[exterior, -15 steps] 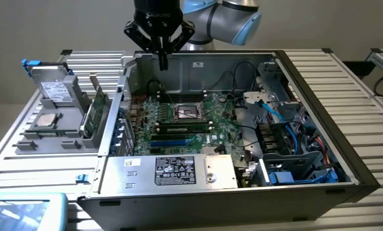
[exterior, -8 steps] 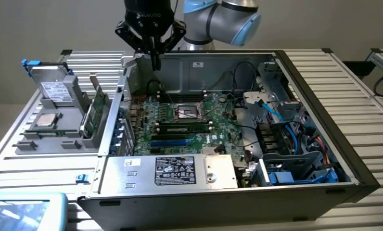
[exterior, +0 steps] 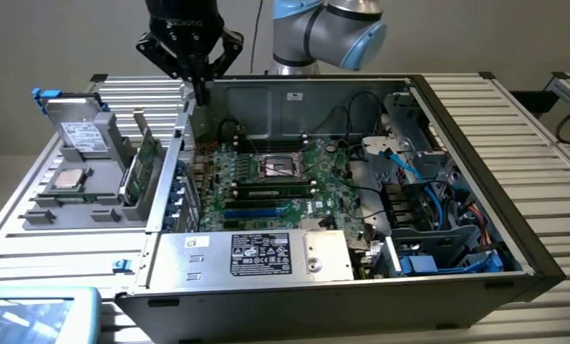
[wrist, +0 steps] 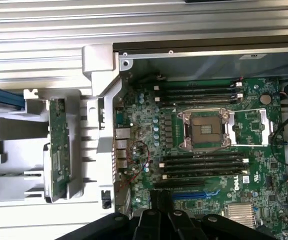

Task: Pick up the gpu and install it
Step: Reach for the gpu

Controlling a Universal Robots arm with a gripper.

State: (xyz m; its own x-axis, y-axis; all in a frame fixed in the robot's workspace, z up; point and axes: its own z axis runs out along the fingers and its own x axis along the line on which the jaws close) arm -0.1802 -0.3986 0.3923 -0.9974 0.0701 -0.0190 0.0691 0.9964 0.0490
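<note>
The black metal gripper (exterior: 201, 92) (wrist: 161, 200) is hovering above the open grey computer case's (exterior: 314, 308) rear corner, fingers clenched together on nothing. The thin flat green circuit-board gpu (exterior: 148, 161) (wrist: 57, 150) is standing on edge in the grey plastic holder (exterior: 75, 208) beside the case.

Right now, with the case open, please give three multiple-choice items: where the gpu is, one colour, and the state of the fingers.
1. Where is the gpu? A) upright in the grey rack beside the case B) in a slot inside it C) lifted in the air
2. The motherboard is: A) red B) green C) white
3. The fingers are: A) wide open B) shut on a cable C) shut, empty
Answers: 1A, it stands in the rack; 2B, the board is green; 3C, they meet with nothing between.
</note>
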